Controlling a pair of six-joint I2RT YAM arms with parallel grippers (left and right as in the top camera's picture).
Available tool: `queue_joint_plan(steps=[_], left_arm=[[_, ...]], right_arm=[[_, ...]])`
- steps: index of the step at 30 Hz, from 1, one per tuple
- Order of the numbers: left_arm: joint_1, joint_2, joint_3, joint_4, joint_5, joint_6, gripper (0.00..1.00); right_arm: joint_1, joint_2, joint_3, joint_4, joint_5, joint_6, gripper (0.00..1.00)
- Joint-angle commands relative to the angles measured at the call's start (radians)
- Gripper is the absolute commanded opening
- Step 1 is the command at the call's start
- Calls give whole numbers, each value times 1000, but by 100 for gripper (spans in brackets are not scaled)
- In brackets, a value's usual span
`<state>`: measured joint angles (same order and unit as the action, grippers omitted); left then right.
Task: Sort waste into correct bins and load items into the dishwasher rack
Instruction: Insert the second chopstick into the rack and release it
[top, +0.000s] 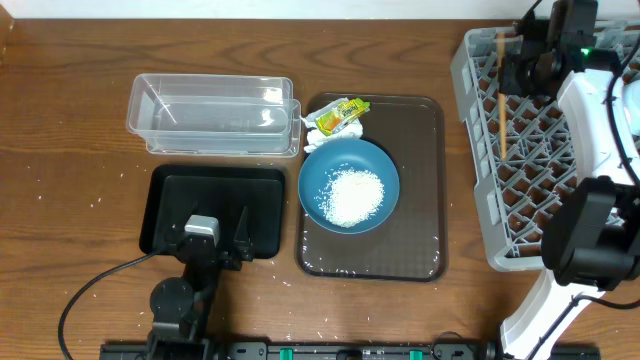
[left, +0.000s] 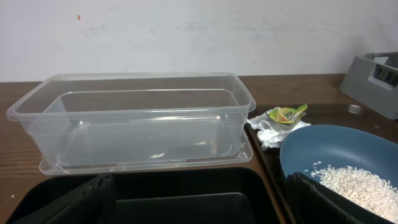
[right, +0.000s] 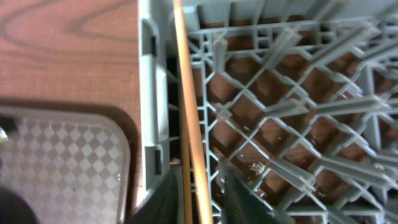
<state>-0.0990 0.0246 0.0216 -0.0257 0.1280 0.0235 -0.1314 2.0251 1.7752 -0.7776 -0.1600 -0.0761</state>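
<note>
Leaning in the dishwasher rack (right: 280, 93), chopsticks (right: 189, 124) stand within the right pincer (right: 204, 180).

The light-blue round bowl (top: 335, 160) holds a white rice heap (top: 352, 196); the brown rectangular plastic tray (top: 420, 200) shows diamond checks; the lattice plastic rack (top: 472, 95) is grey.

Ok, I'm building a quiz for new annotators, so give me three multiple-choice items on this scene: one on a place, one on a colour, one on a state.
1. Where is the rice? A) clear tub B) blue bowl C) black tray
2. What colour is the dishwasher rack? A) red B) green C) grey
3. How is the left claw? A) open, empty B) shut on tissue C) shut on the wrapper
B: the grains heap inside that bowl. C: its lattice is grey plastic. A: its jaws stand wide apart, nothing between.
</note>
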Motion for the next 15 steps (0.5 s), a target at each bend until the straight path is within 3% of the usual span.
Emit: queue_joint_plan(steps=[1,4,6,7,15], left_arm=[[5,-1,-18,-33,14,2,90],[5,-1,-18,-33,14,2,90],[5,-1,-18,-33,14,3,90],[5,-1,-18,-33,14,3,90],[5,-1,-18,-33,14,2,90]], right_arm=[[10,3,-2,3,-29,-11,27],[15,1,-2,-4,-32,-10,53],[18,1,-2,-18,-41,-2,77],[21,1,-2,-28,-54,0,81],[63,-62,-2,-109,-254,39,80]])
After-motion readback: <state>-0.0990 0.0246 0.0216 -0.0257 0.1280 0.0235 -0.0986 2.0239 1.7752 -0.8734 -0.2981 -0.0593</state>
